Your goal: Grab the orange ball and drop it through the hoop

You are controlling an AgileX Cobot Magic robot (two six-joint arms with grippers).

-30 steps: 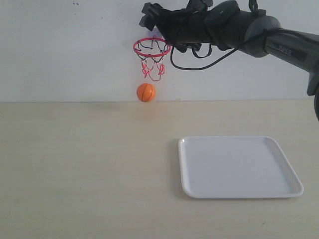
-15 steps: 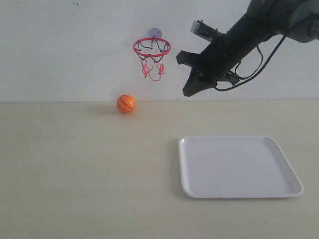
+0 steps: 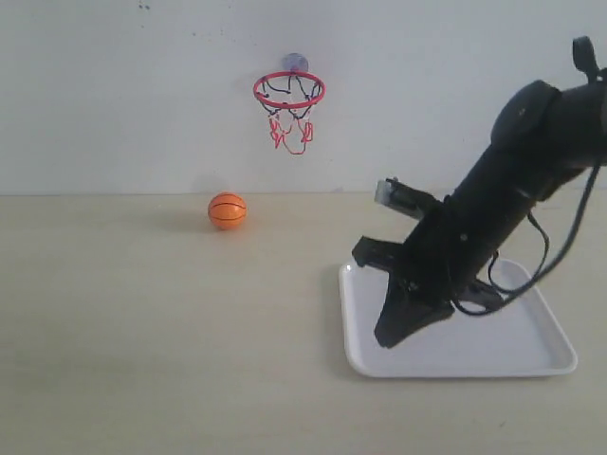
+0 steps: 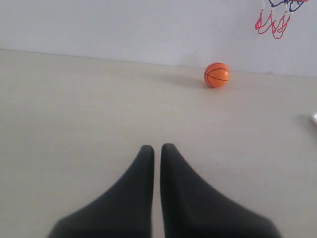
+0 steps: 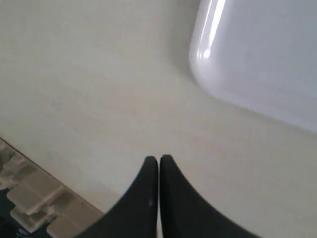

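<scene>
Exterior view: the orange ball (image 3: 228,210) sits on the surface (image 3: 142,332) by the wall, down and left of the hoop (image 3: 288,91). The right gripper (image 3: 387,334) hangs over the white tray (image 3: 541,341), pressed together, holding nothing. The left gripper (image 4: 156,148) is pressed together too

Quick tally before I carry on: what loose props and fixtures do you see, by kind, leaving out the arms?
orange ball: 1
hoop: 1
white tray: 1
Total: 3
</scene>
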